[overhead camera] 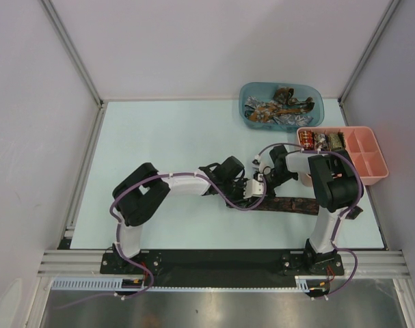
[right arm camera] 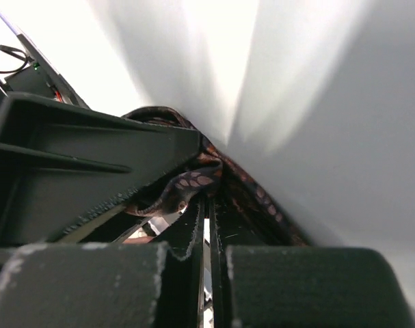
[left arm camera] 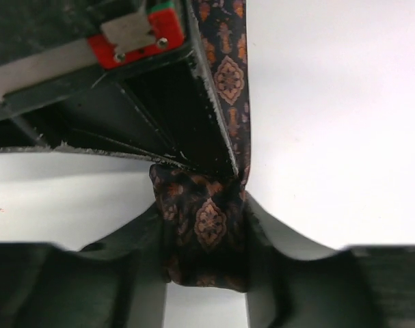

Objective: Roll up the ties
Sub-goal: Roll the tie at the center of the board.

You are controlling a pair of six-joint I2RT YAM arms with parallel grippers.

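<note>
A dark brown tie [overhead camera: 292,203] with an orange pattern lies stretched along the table towards the right. Its rolled end [left arm camera: 204,229] sits between the fingers of my left gripper [left arm camera: 204,236], which press on it from both sides. From the roll the tie's strip [left arm camera: 231,75] runs up along my right gripper's black fingers [left arm camera: 186,116]. In the right wrist view my right gripper [right arm camera: 206,199] is shut to a thin slit, and the tie [right arm camera: 193,181] curls round its tips. Both grippers meet at mid-table, the left [overhead camera: 251,188] beside the right [overhead camera: 265,179].
A blue tub [overhead camera: 315,109] at the back right holds several loose ties [overhead camera: 279,108]. In front of it, a pink compartment tray [overhead camera: 368,156] has rolled ties [overhead camera: 320,141] in its left cells. The right arm [overhead camera: 330,184] stands over the tie's far stretch.
</note>
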